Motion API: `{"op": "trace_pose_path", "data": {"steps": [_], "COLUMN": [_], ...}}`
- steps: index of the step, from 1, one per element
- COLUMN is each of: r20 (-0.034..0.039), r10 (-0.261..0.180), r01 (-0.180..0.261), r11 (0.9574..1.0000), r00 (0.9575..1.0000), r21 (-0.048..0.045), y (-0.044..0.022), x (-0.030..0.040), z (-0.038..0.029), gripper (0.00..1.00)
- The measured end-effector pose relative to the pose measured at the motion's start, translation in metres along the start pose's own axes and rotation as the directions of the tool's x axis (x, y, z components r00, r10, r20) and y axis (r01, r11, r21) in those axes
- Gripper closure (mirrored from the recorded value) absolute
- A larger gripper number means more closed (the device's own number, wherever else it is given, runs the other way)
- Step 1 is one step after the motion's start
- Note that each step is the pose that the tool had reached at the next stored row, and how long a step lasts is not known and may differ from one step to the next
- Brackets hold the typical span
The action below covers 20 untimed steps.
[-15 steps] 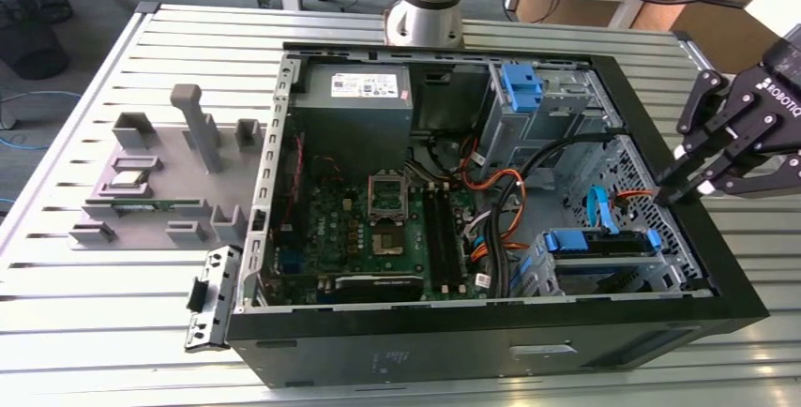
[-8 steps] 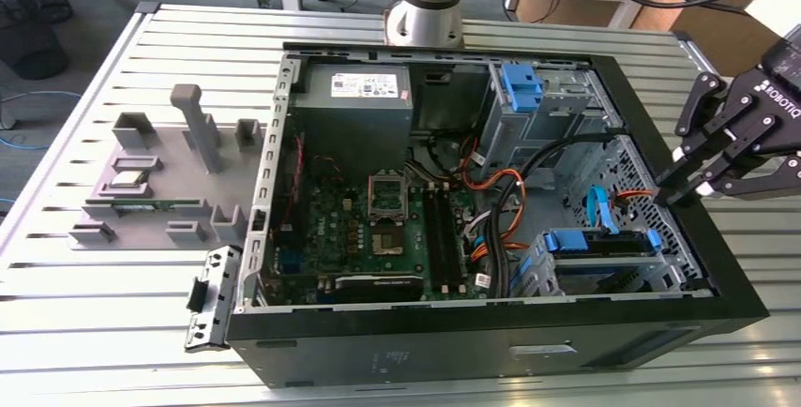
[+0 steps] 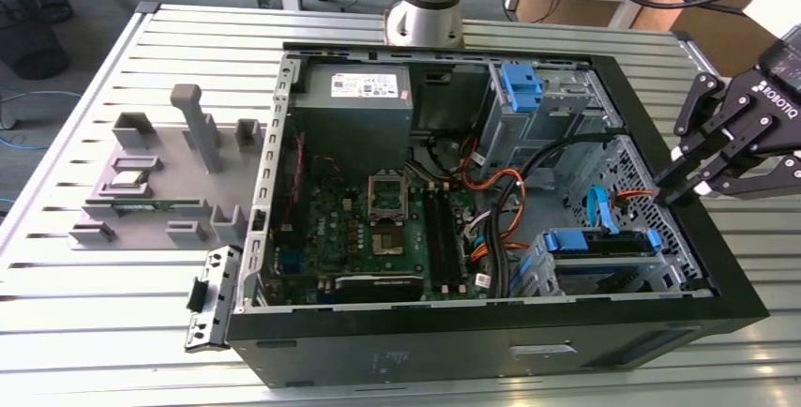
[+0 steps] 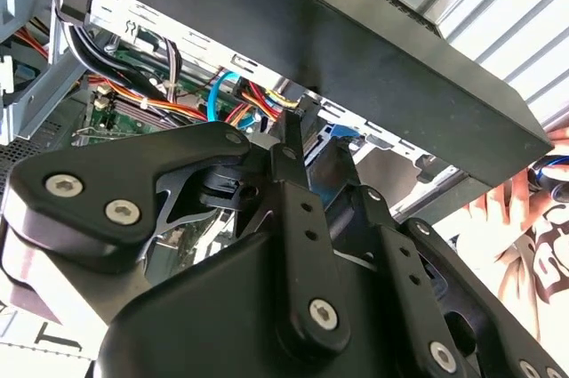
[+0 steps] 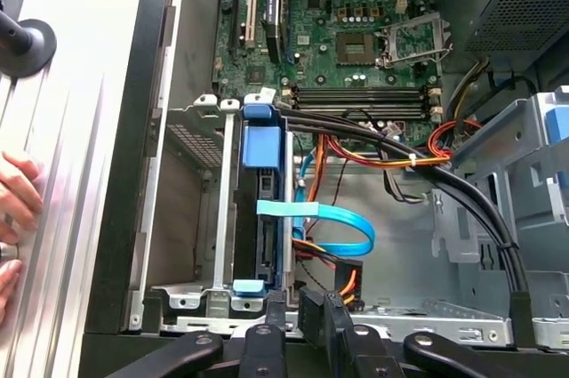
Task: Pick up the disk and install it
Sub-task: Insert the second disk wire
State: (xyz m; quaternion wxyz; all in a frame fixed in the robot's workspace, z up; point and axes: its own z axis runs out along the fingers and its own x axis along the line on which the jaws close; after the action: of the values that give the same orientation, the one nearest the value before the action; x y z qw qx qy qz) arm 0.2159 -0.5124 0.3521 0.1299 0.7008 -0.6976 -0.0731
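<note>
Already the disk [image 5: 263, 218] sits edge-on in the drive cage [image 5: 209, 209], while the partly open, empty claw [image 3: 670, 191] hovers at the case's [image 3: 501, 332] right wall.

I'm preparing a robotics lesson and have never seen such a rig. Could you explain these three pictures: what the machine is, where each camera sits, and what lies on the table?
A robot arm with a black gripper works over an open computer case lying on a slatted metal table. The exterior view looks down from off the arm; both wrist views ride near the gripper. The disk, in blue rails, already sits in a metal bay at the case's edge. The gripper hangs just beside it, holding nothing. A grey parts holder lies beside the case, and a person's hand rests on the table.
</note>
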Motion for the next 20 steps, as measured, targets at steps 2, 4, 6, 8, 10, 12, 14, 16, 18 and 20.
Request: {"op": "trace_pose_path", "data": {"steps": [2,4,6,8,10,12,14,16,18,20], "r20": [0.0,0.0,-0.0001,-0.0002,-0.0007,-0.002,-0.0037,-0.0059,-0.009,-0.014], "r10": [0.0,0.0,0.0,-0.001,-0.001,-0.001,-0.001,-0.001,0.0,0.001], "r01": [0.0,0.0,0.0,0.001,0.001,0.001,0.001,0.001,0.0,-0.001], "r11": [1.0,1.0,1.0,1.0,0.9999,0.9998,0.9996,0.9995,0.9994,0.9993], "r00": [1.0,1.0,1.0,1.0,1.0,1.0,1.0,1.0,1.0,0.9999], "r21": [-0.0021,-0.0042,-0.0057,-0.0082,-0.0134,-0.0205,-0.027,-0.0317,-0.0346,-0.0381], "y": [-0.001,-0.0017,-0.002,-0.0026,-0.0035,-0.0046,-0.0058,-0.0071,-0.0082,-0.0091], "x": [-0.0011,-0.0017,-0.0022,-0.0032,-0.0044,-0.0054,-0.0058,-0.006,-0.0062,-0.0063], "z": [-0.0001,-0.0002,-0.0004,-0.0006,-0.0003,0.0001,0.0001,0.0003,0.0009,0.0016], "gripper": [0.69,0.69,0.69,0.69,0.69,0.69,0.69,0.69,0.69,0.69]}}
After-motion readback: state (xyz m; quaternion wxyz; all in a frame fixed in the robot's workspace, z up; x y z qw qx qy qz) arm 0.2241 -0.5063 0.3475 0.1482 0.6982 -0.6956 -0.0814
